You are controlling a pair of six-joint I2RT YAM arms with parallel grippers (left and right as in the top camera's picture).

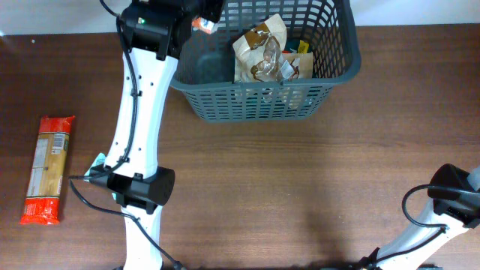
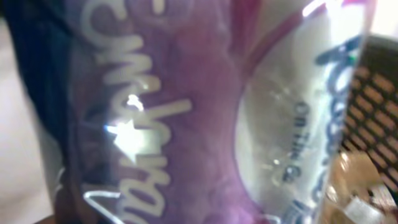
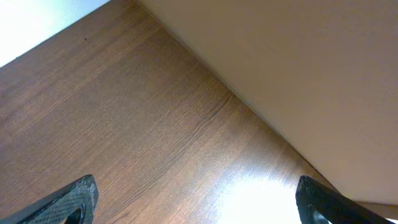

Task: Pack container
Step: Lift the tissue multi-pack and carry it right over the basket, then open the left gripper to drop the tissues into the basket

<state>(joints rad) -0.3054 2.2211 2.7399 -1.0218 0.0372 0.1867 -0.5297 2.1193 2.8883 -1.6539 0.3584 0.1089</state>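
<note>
The container [image 1: 262, 105], a dark grey lattice basket, stands at the table's far edge with a brown-and-white packet [image 1: 264, 52] and other packets lying inside. My left gripper [image 1: 201, 21] hangs over the basket's far left corner, shut on a purple and clear packet [image 2: 205, 112]. That packet fills the left wrist view and hides the fingers; a strip of the basket wall [image 2: 376, 93] shows at its right. Near the front right, my right gripper [image 3: 199, 208] is open over bare table, one fingertip [image 3: 74, 199] showing at each lower corner.
A long orange pasta packet [image 1: 48, 169] lies at the left side of the table. A small teal item [image 1: 99, 166] peeks out beside the left arm's elbow. The right arm [image 1: 454, 196] rests at the front right corner, near the wall.
</note>
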